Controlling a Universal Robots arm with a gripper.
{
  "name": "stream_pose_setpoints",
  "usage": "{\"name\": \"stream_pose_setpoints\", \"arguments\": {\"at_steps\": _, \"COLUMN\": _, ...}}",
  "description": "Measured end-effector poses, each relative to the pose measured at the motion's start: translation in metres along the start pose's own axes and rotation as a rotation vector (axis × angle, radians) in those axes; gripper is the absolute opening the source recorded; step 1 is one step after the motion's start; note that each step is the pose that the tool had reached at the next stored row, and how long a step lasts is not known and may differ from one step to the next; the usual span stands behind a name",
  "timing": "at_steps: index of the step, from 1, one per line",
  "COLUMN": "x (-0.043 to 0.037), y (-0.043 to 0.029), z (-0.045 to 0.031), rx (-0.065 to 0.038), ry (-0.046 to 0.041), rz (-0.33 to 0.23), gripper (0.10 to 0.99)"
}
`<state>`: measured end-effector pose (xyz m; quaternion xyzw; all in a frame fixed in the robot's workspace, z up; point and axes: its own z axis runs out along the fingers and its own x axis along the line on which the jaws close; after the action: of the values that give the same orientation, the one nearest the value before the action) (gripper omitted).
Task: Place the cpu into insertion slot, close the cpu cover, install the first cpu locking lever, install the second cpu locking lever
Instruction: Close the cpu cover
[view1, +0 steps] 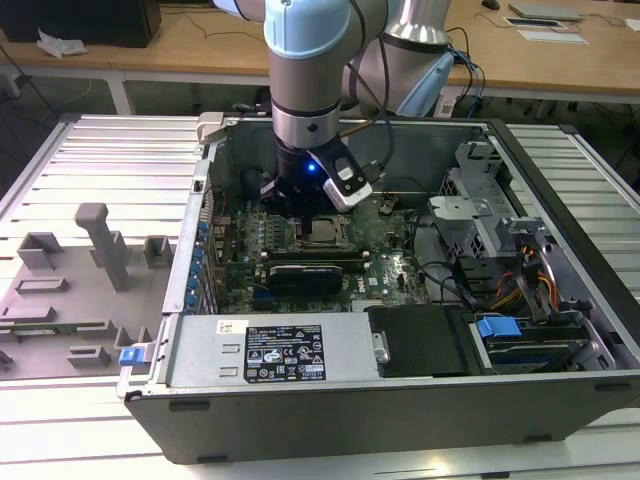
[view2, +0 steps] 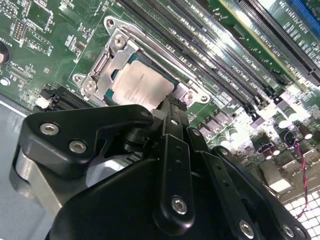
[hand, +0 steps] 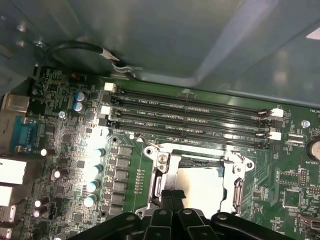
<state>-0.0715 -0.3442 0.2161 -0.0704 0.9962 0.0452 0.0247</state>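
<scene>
The cpu (view2: 140, 86) lies flat in the insertion slot (view2: 82, 80), its silver top showing through the window of the cpu cover (view2: 125, 52), which lies down over it. In the first wrist view the cpu (hand: 202, 187) sits inside the same silver cover (hand: 165, 176). A thin lever rod (hand: 195, 145) runs along the socket's side toward the memory slots. My gripper (view2: 172, 104) is shut, black fingertips together with nothing between them, right at the socket's edge beside the chip. In the exterior view the gripper (view1: 308, 208) hangs just above the cpu (view1: 327, 231) inside the open computer case.
Long black memory slots (hand: 190, 107) run beside the socket. Capacitors (hand: 92, 170) stand on the board near it. The case's metal wall (hand: 175, 40) rises behind. A power supply (view1: 290, 350) and drive cage (view1: 500, 230) fill the case. A grey fixture (view1: 100, 245) sits at the exterior view's left.
</scene>
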Motion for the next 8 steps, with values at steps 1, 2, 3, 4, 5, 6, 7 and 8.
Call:
{"name": "stream_pose_setpoints", "arguments": {"at_steps": 1, "x": 0.0002, "y": -0.0014, "z": -0.0001, "rx": 0.000, "ry": 0.0001, "rz": -0.001, "gripper": 0.106}}
{"name": "stream_pose_setpoints", "arguments": {"at_steps": 2, "x": 0.0003, "y": -0.0034, "z": 0.0000, "rx": 0.000, "ry": 0.0003, "rz": -0.003, "gripper": 0.106}}
{"name": "stream_pose_setpoints", "arguments": {"at_steps": 3, "x": -0.0002, "y": -0.0046, "z": 0.0006, "rx": 0.000, "ry": 0.0004, "rz": -0.003, "gripper": 0.106}}
{"name": "stream_pose_setpoints", "arguments": {"at_steps": 4, "x": -0.0007, "y": -0.0051, "z": 0.0015, "rx": 0.000, "ry": 0.0003, "rz": -0.003, "gripper": 0.106}}
{"name": "stream_pose_setpoints", "arguments": {"at_steps": 5, "x": -0.0009, "y": -0.0052, "z": 0.0023, "rx": 0.000, "ry": 0.0004, "rz": -0.003, "gripper": 0.106}}
{"name": "stream_pose_setpoints", "arguments": {"at_steps": 6, "x": -0.0012, "y": -0.0054, "z": 0.0035, "rx": 0.000, "ry": 0.0004, "rz": -0.003, "gripper": 0.106}}
{"name": "stream_pose_setpoints", "arguments": {"at_steps": 7, "x": -0.0014, "y": -0.0055, "z": 0.0041, "rx": 0.000, "ry": 0.0004, "rz": -0.003, "gripper": 0.106}}
{"name": "stream_pose_setpoints", "arguments": {"at_steps": 8, "x": -0.0016, "y": -0.0056, "z": 0.0051, "rx": 0.000, "ry": 0.0004, "rz": -0.003, "gripper": 0.106}}
